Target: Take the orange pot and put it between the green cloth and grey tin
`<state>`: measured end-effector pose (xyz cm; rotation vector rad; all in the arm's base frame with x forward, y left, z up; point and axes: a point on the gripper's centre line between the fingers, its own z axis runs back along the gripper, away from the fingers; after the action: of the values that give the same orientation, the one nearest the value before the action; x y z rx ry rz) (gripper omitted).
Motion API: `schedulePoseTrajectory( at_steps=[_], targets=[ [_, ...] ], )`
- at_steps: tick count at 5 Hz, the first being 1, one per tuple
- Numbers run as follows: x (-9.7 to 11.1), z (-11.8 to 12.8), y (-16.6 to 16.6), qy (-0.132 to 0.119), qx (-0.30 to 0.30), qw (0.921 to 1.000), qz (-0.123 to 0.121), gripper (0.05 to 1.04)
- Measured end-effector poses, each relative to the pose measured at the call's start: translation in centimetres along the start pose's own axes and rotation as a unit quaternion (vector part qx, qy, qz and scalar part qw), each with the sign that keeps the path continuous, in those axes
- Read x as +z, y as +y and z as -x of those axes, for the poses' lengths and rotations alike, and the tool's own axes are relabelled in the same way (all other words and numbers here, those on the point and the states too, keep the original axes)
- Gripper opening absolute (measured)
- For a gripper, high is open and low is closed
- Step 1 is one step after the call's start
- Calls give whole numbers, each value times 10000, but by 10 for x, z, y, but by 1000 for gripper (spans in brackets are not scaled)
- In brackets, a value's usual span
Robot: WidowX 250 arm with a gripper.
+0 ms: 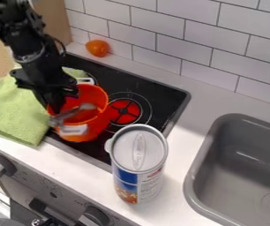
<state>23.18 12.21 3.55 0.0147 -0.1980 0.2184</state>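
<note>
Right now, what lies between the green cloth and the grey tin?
The orange pot lies between them, over the black stovetop, as the camera view shows.

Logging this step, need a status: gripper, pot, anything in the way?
Gripper at orange pot's cloth-side rim, hold unconfirmed. Pot over stove, between green cloth and grey tin. Cloth and tin both close, likely tight sideways.

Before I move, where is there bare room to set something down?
Bare counter lies between the stove and sink, beyond the tin. It's crowded at view left, where green cloth, orange pot and arm bunch together.
</note>
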Motion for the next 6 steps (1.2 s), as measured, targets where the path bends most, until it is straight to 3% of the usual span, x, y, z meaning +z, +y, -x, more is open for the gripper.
schedulePoseTrajectory(
  at_steps=[3, 4, 6],
  targets=[
    [-8, 5, -1, -73, -352, 9994, 20, 76],
    [-10, 5, -2, -82, -415, 9991, 51, 224],
    [-1, 3, 1, 70, -287, 9990, 325, 767]
  ],
)
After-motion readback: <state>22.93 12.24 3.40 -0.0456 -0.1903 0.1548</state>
